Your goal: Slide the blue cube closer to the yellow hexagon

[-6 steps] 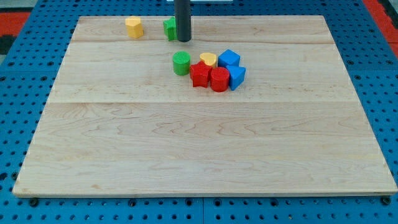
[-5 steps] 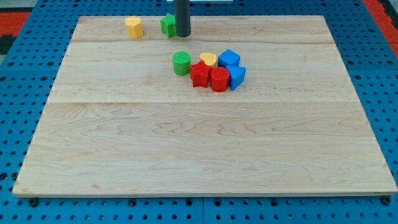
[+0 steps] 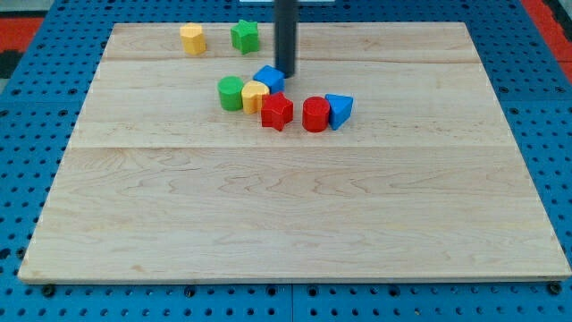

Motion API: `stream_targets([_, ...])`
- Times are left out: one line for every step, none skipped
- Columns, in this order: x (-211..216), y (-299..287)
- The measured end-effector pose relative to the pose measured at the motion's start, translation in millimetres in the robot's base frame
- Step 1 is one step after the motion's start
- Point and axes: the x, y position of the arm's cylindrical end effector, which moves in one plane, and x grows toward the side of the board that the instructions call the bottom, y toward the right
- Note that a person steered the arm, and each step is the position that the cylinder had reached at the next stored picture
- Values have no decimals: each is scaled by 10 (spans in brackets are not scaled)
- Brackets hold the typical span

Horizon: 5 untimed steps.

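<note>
The blue cube [image 3: 268,79] lies in the upper middle of the wooden board [image 3: 286,206]. My tip [image 3: 284,75] stands against the cube's right side, touching it. One yellow block [image 3: 255,96] sits just below-left of the cube and touches it. A second yellow block [image 3: 191,38] stands apart near the view's top left. I cannot tell for sure which of the two is the hexagon.
A green cylinder [image 3: 231,93] touches the near yellow block's left side. A red star [image 3: 277,112] sits below the cube. A red cylinder [image 3: 315,115] and a blue triangle [image 3: 340,109] sit to its right. A green star [image 3: 245,36] stands near the top edge.
My tip moved right and down from beside the green star to the blue cube. The cube, the yellow block, the green cylinder and the red star have shifted left.
</note>
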Motion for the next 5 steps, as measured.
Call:
stream_targets([109,226])
stream_targets([572,216])
stream_targets([240,-370])
stream_targets([63,-602])
stream_targets([79,-33])
